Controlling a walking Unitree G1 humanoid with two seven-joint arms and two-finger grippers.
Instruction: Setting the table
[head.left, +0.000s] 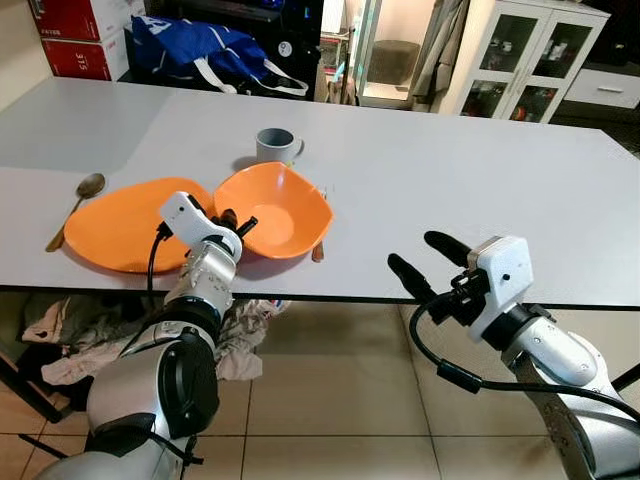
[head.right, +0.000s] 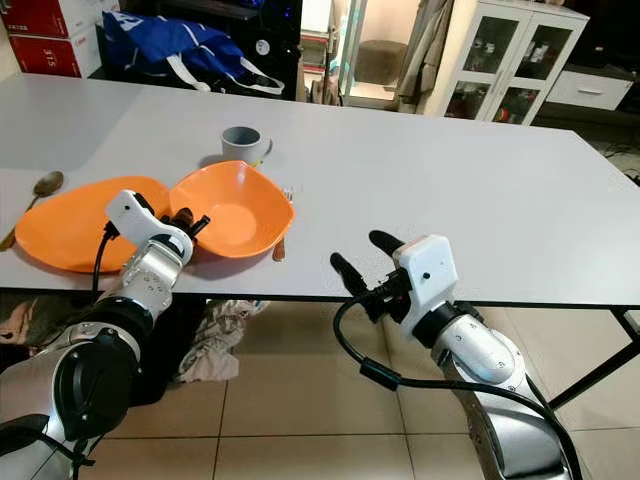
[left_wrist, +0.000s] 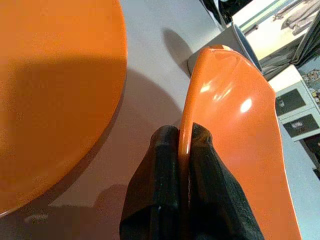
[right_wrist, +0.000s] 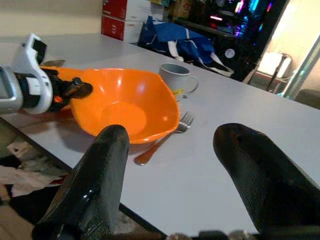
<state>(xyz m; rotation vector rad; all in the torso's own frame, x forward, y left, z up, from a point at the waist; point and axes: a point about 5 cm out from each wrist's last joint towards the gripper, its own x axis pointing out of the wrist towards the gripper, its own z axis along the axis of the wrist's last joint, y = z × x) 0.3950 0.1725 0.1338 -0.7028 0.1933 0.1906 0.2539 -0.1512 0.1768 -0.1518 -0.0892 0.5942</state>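
An orange bowl (head.left: 278, 210) sits tilted on the white table (head.left: 450, 180), and my left gripper (head.left: 236, 222) is shut on its near-left rim (left_wrist: 186, 145). Just left of the bowl lies a flat orange plate (head.left: 115, 225). A grey mug (head.left: 276, 146) stands behind the bowl. A fork (right_wrist: 162, 140) pokes out from under the bowl's right side. A spoon (head.left: 78, 203) rests at the plate's far left edge. My right gripper (head.left: 430, 262) hovers open at the table's front edge, right of the bowl, holding nothing.
A blue bag (head.left: 200, 48) and red boxes (head.left: 75, 35) sit behind the table's far left. A white glass-door cabinet (head.left: 530, 60) stands at the back right. Crumpled cloths (head.left: 70, 345) lie on the tiled floor under the table.
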